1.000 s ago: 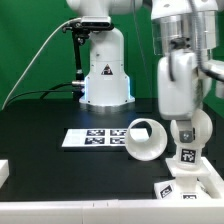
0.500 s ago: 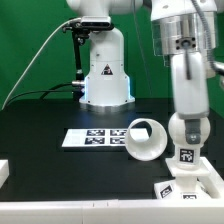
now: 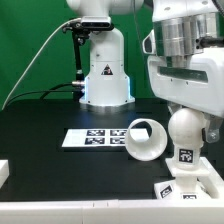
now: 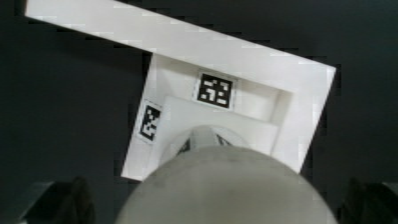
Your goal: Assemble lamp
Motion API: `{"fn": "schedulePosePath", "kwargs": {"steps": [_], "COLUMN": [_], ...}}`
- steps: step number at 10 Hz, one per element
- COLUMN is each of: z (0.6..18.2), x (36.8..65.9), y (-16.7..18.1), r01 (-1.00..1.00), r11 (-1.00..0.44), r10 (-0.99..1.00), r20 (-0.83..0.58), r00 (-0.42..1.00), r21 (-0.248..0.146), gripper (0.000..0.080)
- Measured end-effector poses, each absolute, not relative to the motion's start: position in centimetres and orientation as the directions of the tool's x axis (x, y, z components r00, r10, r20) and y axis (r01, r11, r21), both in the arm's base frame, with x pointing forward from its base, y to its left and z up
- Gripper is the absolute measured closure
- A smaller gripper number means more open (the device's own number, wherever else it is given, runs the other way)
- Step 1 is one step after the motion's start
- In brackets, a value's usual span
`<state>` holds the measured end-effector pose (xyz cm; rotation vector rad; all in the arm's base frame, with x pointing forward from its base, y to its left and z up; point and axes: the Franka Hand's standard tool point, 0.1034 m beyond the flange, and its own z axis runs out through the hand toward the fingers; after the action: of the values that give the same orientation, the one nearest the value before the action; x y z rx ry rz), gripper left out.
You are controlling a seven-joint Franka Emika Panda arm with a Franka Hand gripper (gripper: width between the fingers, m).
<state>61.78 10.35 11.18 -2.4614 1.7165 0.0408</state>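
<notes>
Exterior view: the bulb (image 3: 185, 128) stands upright on its stem on the square base (image 3: 192, 186), at the front of the black table (image 3: 50, 150), on this view's right. The shade (image 3: 145, 140) lies on its side just beside the bulb, near the marker board (image 3: 93, 138). In the wrist view the gripper (image 4: 214, 196) hangs over the bulb. Its dark fingers (image 4: 61, 196) are blurred, but they stand wide, one on each side, holding nothing.

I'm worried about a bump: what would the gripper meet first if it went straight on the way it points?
Most likely the round top of the bulb, which stands on the base directly under the gripper; how far off is unclear.
</notes>
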Motion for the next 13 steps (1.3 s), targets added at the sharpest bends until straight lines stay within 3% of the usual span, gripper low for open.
{"fn": "schedulePosePath", "kwargs": {"steps": [1, 2, 4, 7, 10, 13], "z": [11.2, 11.6, 12.0, 11.6, 10.8, 10.9], "x": [61.8, 62.1, 63.0, 62.5, 61.6, 61.6], "y": [10.3, 10.2, 10.0, 9.6, 10.3, 10.3], "r01": [-0.892, -0.747, -0.569, -0.374, -0.001, 0.085], "r11": [-0.440, -0.658, -0.810, -0.922, -1.000, -0.996], "r10": [-0.890, -0.748, -0.583, -0.384, 0.001, 0.088], "r20": [-0.084, -0.025, 0.092, 0.110, 0.131, 0.130], "r00": [0.448, 0.663, 0.807, 0.917, 0.991, 0.988], "r21": [-0.106, -0.101, -0.144, -0.097, 0.019, 0.031], "gripper": [0.0101, 0.0101, 0.0101, 0.0101, 0.0101, 0.0101]}}
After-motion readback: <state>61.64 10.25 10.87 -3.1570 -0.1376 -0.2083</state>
